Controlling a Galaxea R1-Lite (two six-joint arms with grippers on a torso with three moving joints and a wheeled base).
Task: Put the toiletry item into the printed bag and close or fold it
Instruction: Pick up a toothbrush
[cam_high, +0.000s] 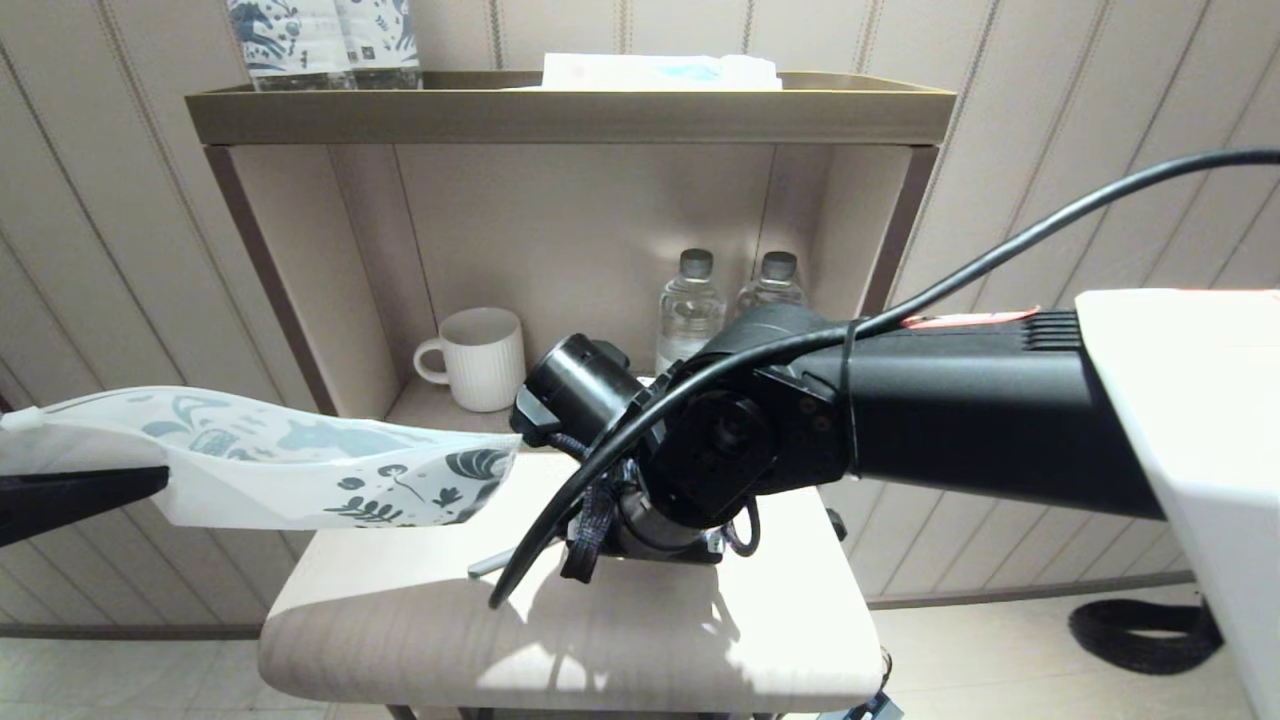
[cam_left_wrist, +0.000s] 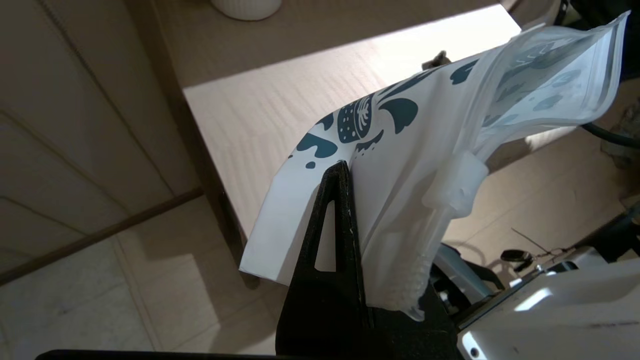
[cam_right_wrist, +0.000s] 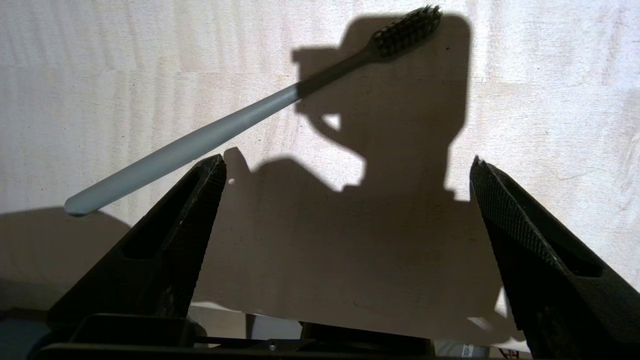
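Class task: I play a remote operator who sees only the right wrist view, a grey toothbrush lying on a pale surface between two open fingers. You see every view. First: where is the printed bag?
Observer: The left gripper is shut on the printed bag, held in the air at the left, above the table's left edge.
Operator: Is the toothbrush inside it?
Observer: No. In the head view the toothbrush lies on the table, its handle end poking out from under the right arm.
Operator: Which part of the bag is gripped?
Observer: In the left wrist view the finger pinches the plain white part, beside the zip slider.
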